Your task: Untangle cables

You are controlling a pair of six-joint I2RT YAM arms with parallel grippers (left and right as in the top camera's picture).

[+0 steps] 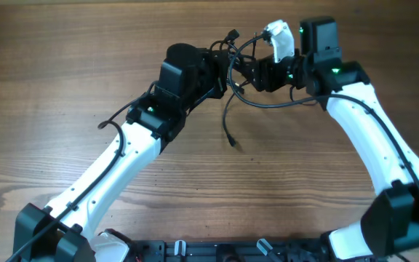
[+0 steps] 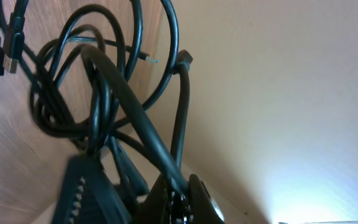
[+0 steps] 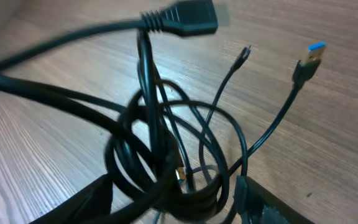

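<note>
The cables (image 1: 233,87) form a tangled black bundle hanging between the two tools over the bench (image 1: 57,65), with one plug end trailing down towards the wood. The left tool (image 1: 220,73) is pressed together, pinching the cables. The right tool (image 3: 173,208) stands spread on either side of the coil. Whether it touches the coil appears doubtful, as the view is blurred.
</note>
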